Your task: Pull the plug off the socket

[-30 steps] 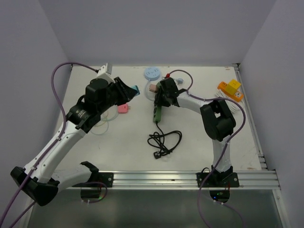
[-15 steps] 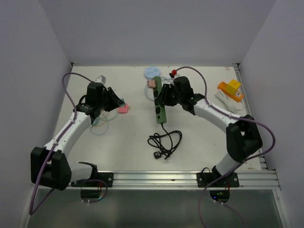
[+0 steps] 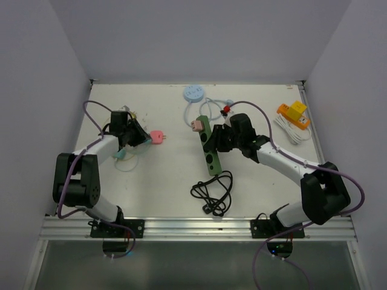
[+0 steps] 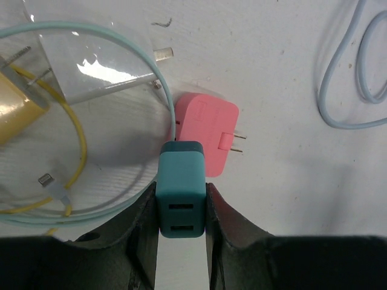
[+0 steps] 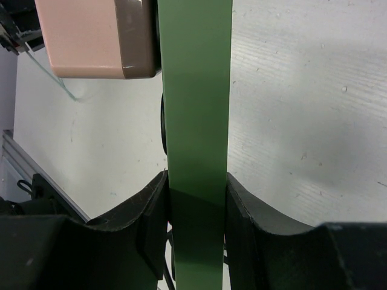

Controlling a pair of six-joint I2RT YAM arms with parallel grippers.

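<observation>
**Top view.** We see the left gripper (image 3: 138,138) low over the left side of the worktop (image 3: 163,175). Its tip is just beside a pink adapter (image 3: 156,138). From here we cannot tell what it holds. The right gripper (image 3: 213,140) is clamped across a green power strip (image 3: 210,156) held up over mid-worktop. A beige plug (image 3: 195,125) sits against the strip's far end, on its left side. A black cord (image 3: 211,192) lies coiled near the strip's near end.

**Left wrist.** The gripper (image 4: 181,199) grasps a teal charger (image 4: 181,181) by its two sides, with two slots facing us. The charger's far end meets the pink adapter (image 4: 205,132), whose prongs point right. A white plug and a yellow cable (image 4: 75,130) lie to the left, and a pale blue cable (image 4: 357,90) to the right.

**Right wrist.** The gripper (image 5: 195,193) is clenched on the socket face and the back of the power strip (image 5: 195,109). The beige plug (image 5: 97,39) is pressed against the strip's left face, seated in its socket.
</observation>
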